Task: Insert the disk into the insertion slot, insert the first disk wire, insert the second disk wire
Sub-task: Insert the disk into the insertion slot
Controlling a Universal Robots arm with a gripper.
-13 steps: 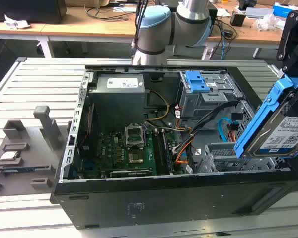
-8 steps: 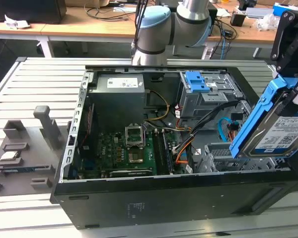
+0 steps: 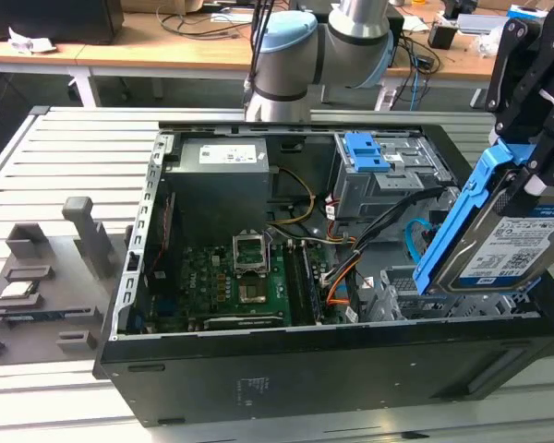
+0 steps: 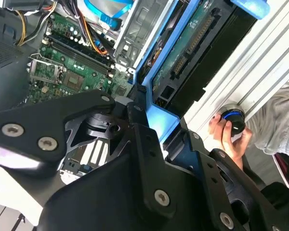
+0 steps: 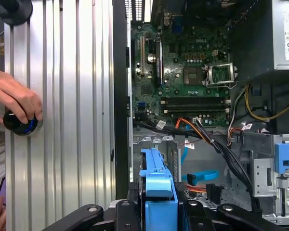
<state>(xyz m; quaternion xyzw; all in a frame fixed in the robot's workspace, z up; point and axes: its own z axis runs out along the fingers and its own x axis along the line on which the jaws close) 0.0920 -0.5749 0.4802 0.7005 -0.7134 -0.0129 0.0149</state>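
My gripper (image 3: 524,166) is shut on the disk (image 3: 499,242), a grey drive with a white label in a bright blue caddy. I hold it tilted on edge above the open case, at the exterior view's right. The caddy's blue edge (image 5: 156,185) shows between my black fingers (image 5: 135,202) in the first wrist view. The disk's green underside (image 4: 192,36) shows in the second wrist view. The insertion slot (image 3: 392,293), a low silver perforated bay, lies below the disk inside the case. A blue wire (image 3: 414,242) and a black and orange wire bundle (image 5: 207,139) lie loose beside the slot.
A taller grey cage with a blue latch (image 3: 369,152) stands behind the slot. The motherboard (image 3: 231,277) and power supply (image 3: 226,157) fill the case's other side. A person's hand (image 5: 14,98) rests on a black knob on the slatted table. Grey fixtures (image 3: 83,235) stand at the exterior view's left.
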